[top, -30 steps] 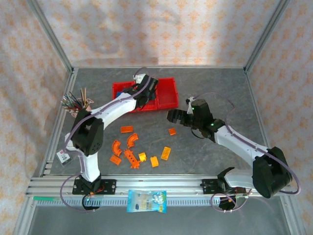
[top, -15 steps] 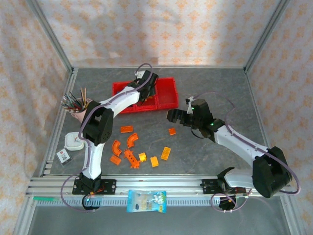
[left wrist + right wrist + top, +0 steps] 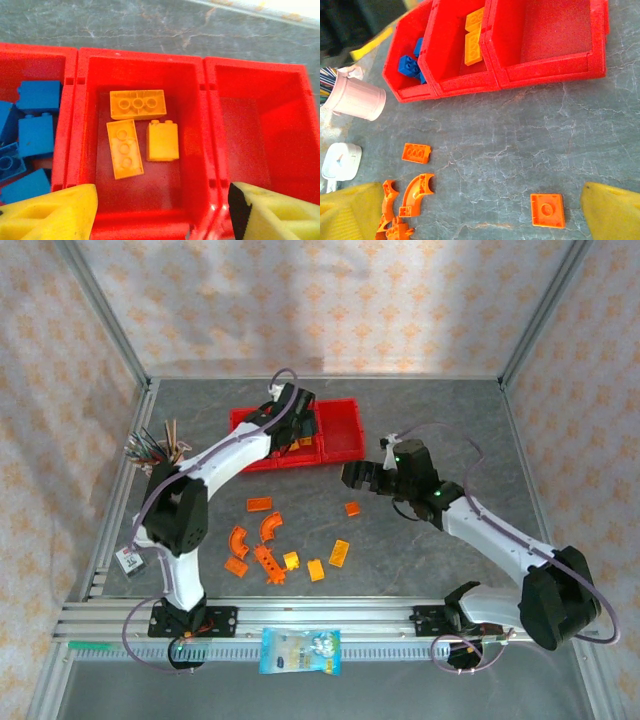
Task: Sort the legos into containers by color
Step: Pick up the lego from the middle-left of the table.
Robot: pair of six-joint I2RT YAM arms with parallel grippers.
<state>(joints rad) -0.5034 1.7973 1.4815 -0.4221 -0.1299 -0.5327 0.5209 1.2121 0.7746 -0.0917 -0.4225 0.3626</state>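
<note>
Left hand (image 3: 160, 215): yellow foam pads (image 3: 50, 210) wide apart with nothing between them. It hovers over the middle one of the three joined red plastic bins (image 3: 142, 52), at the far side of the grey marbled tabletop (image 3: 420, 540). Right hand (image 3: 482, 205): also spread and empty, well above the tabletop right of the loose pile, pointing left.

Step, as I read it: between picks. Neither hand carries a brick, so the next move is a fetch.
- Closest candidate for the right hand is the flat square orange plate (image 3: 547, 210), just on its near side.
- The hand needs to centre over the plate, drop, and pinch across the edges.
- The plate is thin, so the pads must go almost to the tabletop.

Bins:
- Left bin holds blue blocky bricks (image 3: 37, 135).
- Middle bin holds three yellow-orange bricks (image 3: 137, 105), two underside-up and one on its side.
- Right bin is bare, so orange presumably goes there.

Loose pieces are small glossy plastic, near-left of centre:
- an orange rectangular brick (image 3: 259, 504)
- orange quarter-arc pieces (image 3: 270, 528)
- a long studded orange piece (image 3: 267, 562)
- three paler blocks (image 3: 316, 570), probably yellow-orange, though too small from overhead to be sure
</note>
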